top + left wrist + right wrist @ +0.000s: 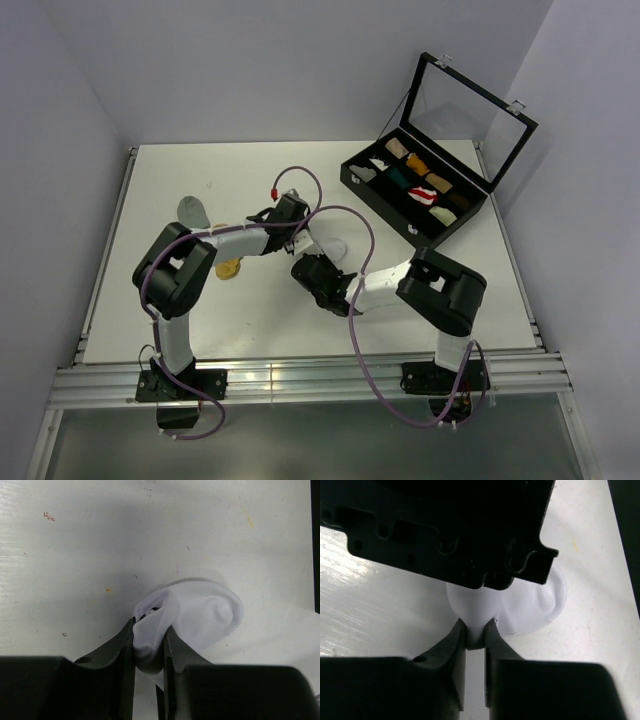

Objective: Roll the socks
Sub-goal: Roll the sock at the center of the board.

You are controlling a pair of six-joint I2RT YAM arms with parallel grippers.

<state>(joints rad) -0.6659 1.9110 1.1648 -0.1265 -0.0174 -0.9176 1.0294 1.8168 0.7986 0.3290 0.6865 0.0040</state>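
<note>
The white sock [336, 247] lies bunched at the table's middle, with both grippers on it. My left gripper [151, 634] is shut on a fold of the white sock [205, 612], and fabric fills the gap between its jaws. My right gripper [476, 632] is shut on the near edge of the same sock [540, 605], directly below the left gripper's black body [450, 525]. In the top view the left gripper [302, 232] and right gripper [314, 266] meet over it. The grey sock [193, 210] and the mustard-yellow sock [230, 268] lie flat to the left, by the left arm.
A black compartmented case [400, 212] with its glass lid [470, 105] raised stands at the back right, holding several small fabric rolls. Grey walls close in the white table [150, 330] on the left, back and right.
</note>
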